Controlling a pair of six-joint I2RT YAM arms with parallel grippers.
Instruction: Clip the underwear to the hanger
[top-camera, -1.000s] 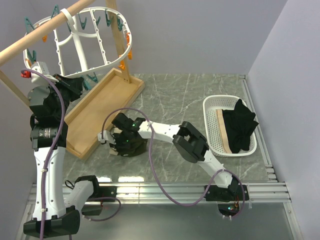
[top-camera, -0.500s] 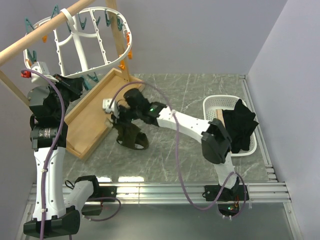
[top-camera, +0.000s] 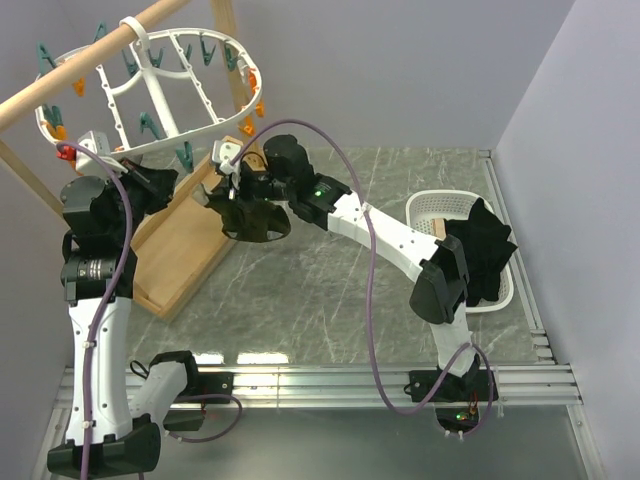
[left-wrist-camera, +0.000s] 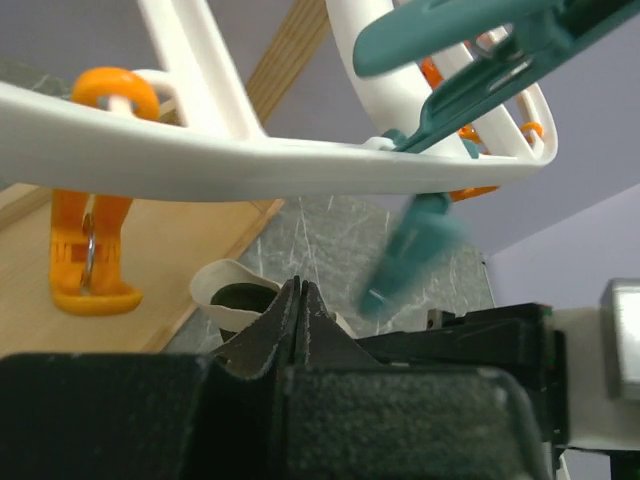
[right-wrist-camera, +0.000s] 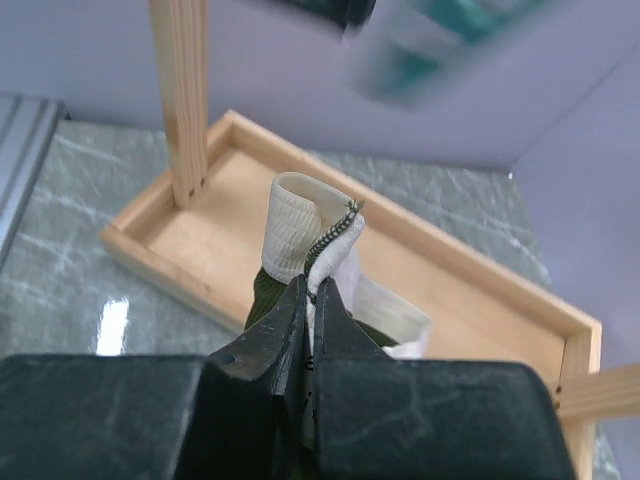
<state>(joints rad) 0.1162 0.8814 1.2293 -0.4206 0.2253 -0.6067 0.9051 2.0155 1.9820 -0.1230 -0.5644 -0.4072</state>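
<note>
Bright and even from overhead in all three views. From above, sharp edge to edge, with faint soft shadows and pale glare patches on the table (top-camera: 330, 300) near bottom centre. At the left wrist, motion blur on one teal clothespin (left-wrist-camera: 415, 255), centre right; left hand (left-wrist-camera: 300, 292) dark and out of focus below. At the right wrist, a smeared teal and pale shape (right-wrist-camera: 450, 40) upper right; small glint lower left.

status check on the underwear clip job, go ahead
Right gripper shut on underwear, held up near hanger. Left gripper shut under hanger rim. Not clipped yet. Nothing seen in the way.
</note>
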